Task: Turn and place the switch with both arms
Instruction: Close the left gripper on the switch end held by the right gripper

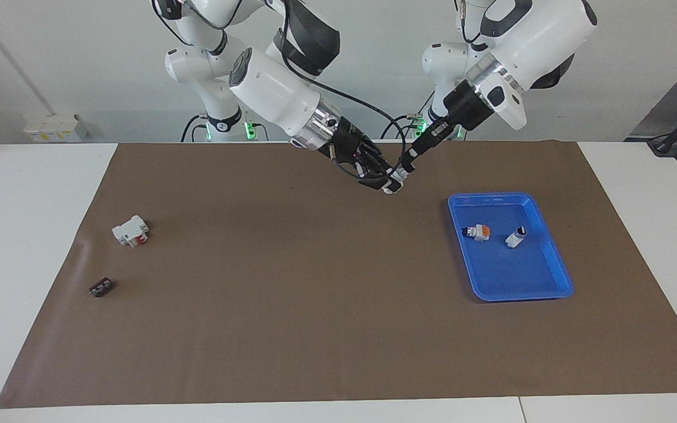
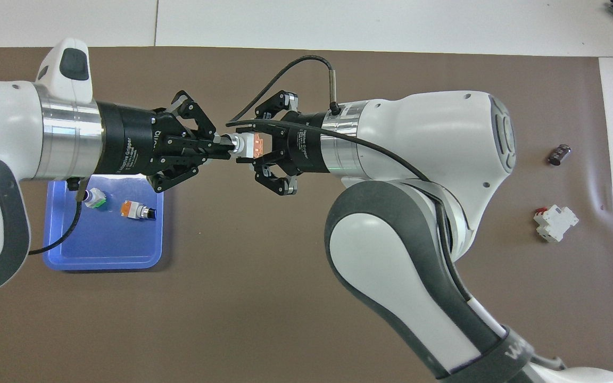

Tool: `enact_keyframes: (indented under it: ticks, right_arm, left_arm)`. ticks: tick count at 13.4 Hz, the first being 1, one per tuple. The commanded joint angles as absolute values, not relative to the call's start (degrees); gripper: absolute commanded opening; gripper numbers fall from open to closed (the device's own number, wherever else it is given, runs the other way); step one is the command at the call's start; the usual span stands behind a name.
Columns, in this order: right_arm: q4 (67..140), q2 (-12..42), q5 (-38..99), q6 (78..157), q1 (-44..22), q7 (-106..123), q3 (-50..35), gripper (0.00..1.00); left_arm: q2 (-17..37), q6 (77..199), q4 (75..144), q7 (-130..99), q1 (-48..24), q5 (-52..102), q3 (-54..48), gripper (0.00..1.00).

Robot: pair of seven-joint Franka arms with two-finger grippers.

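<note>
We see the tabletop [image 1: 33,247] under a brown mat [image 1: 315,329], both arms raised over its middle and meeting tip to tip. The right hand [image 2: 256,146] pinches the orange block of the switch [image 2: 249,145]; the left hand [image 2: 225,147] is pressed together on the switch's knob end, so the switch hangs in the air between the two, at three o'clock from the left hand in the overhead view. At eight o'clock from the switch in that view lies a blue tray [image 2: 99,255] toward the left arm's end, holding a second orange-and-white switch [image 2: 135,210] and a white-and-green switch [image 2: 93,199], apart from each other. Toward the right arm's end sit a white block with red parts [image 2: 555,223] and a small dark part [image 2: 559,155].
</note>
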State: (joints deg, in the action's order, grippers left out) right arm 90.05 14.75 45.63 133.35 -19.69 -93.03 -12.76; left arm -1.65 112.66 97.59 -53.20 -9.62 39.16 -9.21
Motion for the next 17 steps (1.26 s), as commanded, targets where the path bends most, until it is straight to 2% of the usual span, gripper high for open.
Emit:
enact_keyframes:
  ticks: [1, 8, 17]
  right_arm:
    - [91.1, 13.0, 45.4, 132.5, -18.4, -92.1, -13.1, 0.0]
    - [91.1, 12.6, 45.4, 131.2, -17.8, -92.0, -12.9, 0.0]
    - [91.1, 12.3, 45.4, 131.2, -17.8, -92.2, -12.9, 0.0]
  left_arm:
    - [-2.9, 114.1, 100.0, -48.5, -9.4, 37.2, -8.5, 0.0]
    - [-4.5, 114.3, 103.2, -22.1, -9.4, 37.3, -8.4, 0.0]
    - [-4.4, 115.6, 103.1, -4.9, -10.3, 37.4, -8.6, 0.0]
